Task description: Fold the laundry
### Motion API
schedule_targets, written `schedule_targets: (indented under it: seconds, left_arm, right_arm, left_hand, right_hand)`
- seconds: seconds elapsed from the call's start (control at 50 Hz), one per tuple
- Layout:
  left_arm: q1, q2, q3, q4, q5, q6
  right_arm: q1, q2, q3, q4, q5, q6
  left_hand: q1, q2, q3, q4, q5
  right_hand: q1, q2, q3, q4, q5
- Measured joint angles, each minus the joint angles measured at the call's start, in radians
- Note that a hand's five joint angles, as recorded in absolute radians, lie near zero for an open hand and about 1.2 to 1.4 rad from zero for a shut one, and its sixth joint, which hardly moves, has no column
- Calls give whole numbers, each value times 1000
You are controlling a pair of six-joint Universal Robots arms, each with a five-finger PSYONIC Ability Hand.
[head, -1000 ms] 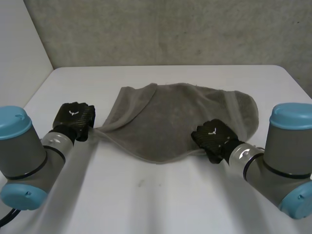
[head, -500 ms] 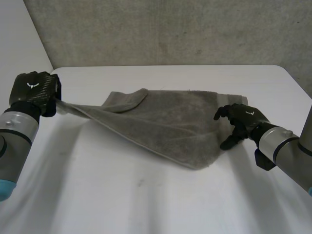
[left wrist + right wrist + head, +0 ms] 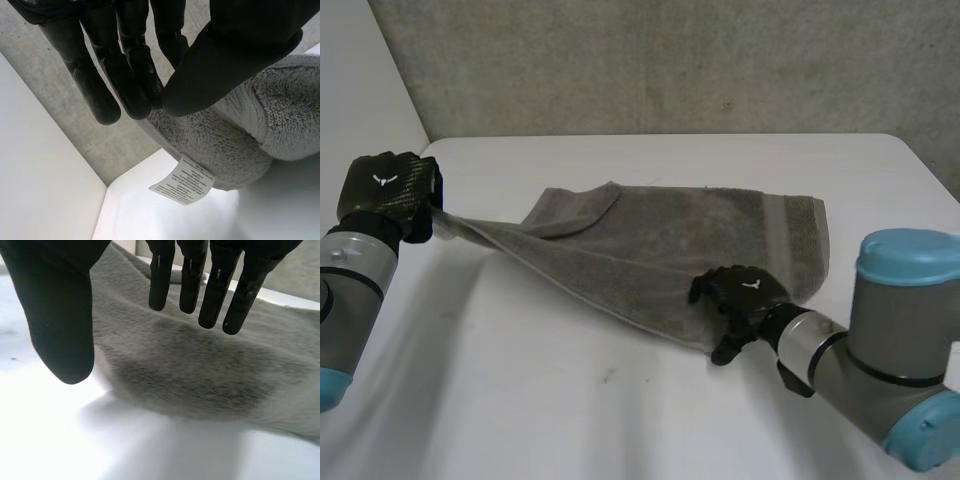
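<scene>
Nearest you, on the white table [image 3: 570,400], the right hand [image 3: 742,298] sits at the near edge of the grey towel [image 3: 660,245], where the cloth comes to a blunt point. In its wrist view you see the fingers [image 3: 215,285] straight and spread above the pile, with the thumb [image 3: 60,315] held well apart over the bare table beside the edge. The hand is slack and grips nothing, and you cannot tell whether the fingertips touch the cloth. Further back and off to the left, your left hand [image 3: 388,190] is raised and pinches a corner of the towel between thumb and fingers, with a white care label [image 3: 182,182] hanging just below the pinch. From that corner the towel runs taut and slanting down to the table, with a small flap folded over near it. The rest lies flat toward the far right, in front of the grey wall [image 3: 670,60].
</scene>
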Motion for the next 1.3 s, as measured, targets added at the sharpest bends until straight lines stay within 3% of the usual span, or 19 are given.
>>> schedule_targets:
  seconds: [0.22, 0.32, 0.34, 0.38, 0.46, 0.6, 0.7, 0.8, 0.82, 0.84, 0.94, 1.0, 1.1, 1.12, 1.22, 1.3]
  left_arm:
    - [0, 0, -1, 4, -1, -1]
    - [0, 0, -4, 11, -1, -2]
    - [0, 0, -5, 13, -1, -2]
    - [-1, 0, -6, 14, -1, -2]
    - [-5, 1, -12, 16, 0, -2]
    - [-22, 9, -32, 12, 16, -2]
    - [-50, 25, -42, 2, 51, -7]
    - [-128, 79, -40, -57, 85, -20]
    - [-128, 79, -40, -57, 85, -20]
    - [-149, 98, -36, -92, 88, -21]
    - [-178, 103, -14, -209, 89, -13]
    - [-182, 74, -3, -231, 89, -8]
    - [-196, -39, 49, -249, 85, 12]
    - [-216, -154, 132, -251, 83, 35]
    - [-244, -277, 318, -241, 72, 56]
    - [-281, -387, 639, -216, 37, 66]
  right_arm:
    - [85, 137, -91, -45, 79, -7]
    - [91, 160, -115, -68, 147, -30]
    - [89, 156, -117, -88, 185, -46]
    - [86, 143, -115, -109, 219, -62]
    - [77, 60, -92, -155, 280, -103]
    - [54, -94, -71, -162, 282, -179]
    - [44, -180, -94, -79, 254, -257]
    - [39, -255, -222, 253, 219, -444]
    - [39, -255, -222, 253, 219, -444]
    - [35, -260, -265, 381, 216, -513]
    - [-11, -236, -332, 690, 218, -717]
    - [-26, -206, -329, 722, 219, -758]
    - [-38, -124, -332, 709, 225, -787]
    - [-39, -37, -373, 650, 251, -798]
    - [-35, 45, -489, 530, 315, -814]
    - [-18, 56, -707, 255, 393, -857]
  left_hand:
    - [0, 0, 0, 0, 0]
    - [0, 0, 0, 0, 0]
    - [0, 0, 0, 0, 0]
    - [0, 0, 0, 0, 0]
    - [0, 0, 0, 0, 0]
    - [0, 0, 0, 0, 0]
    - [0, 0, 0, 0, 0]
    - [0, 0, 0, 0, 0]
    - [0, 0, 0, 0, 0]
    - [0, 0, 0, 0, 0]
    - [0, 0, 0, 0, 0]
    - [0, 0, 0, 0, 0]
    - [0, 0, 0, 0, 0]
    - [0, 0, 0, 0, 0]
    - [0, 0, 0, 0, 0]
    - [0, 0, 0, 0, 0]
  right_hand:
    - [5, 19, 33, 43, 36]
    - [185, 244, 244, 250, 224]
    - [436, 540, 526, 536, 496]
    - [544, 672, 672, 676, 641]
    - [553, 712, 724, 740, 695]
    - [553, 712, 724, 741, 699]
    - [553, 712, 724, 741, 700]
    - [553, 712, 724, 741, 703]
    - [553, 712, 724, 741, 703]
    - [553, 712, 724, 742, 703]
    - [553, 712, 724, 742, 703]
    - [553, 712, 724, 742, 704]
    - [553, 712, 724, 742, 704]
    - [553, 712, 724, 742, 704]
    - [553, 712, 726, 742, 704]
    - [553, 712, 728, 742, 704]
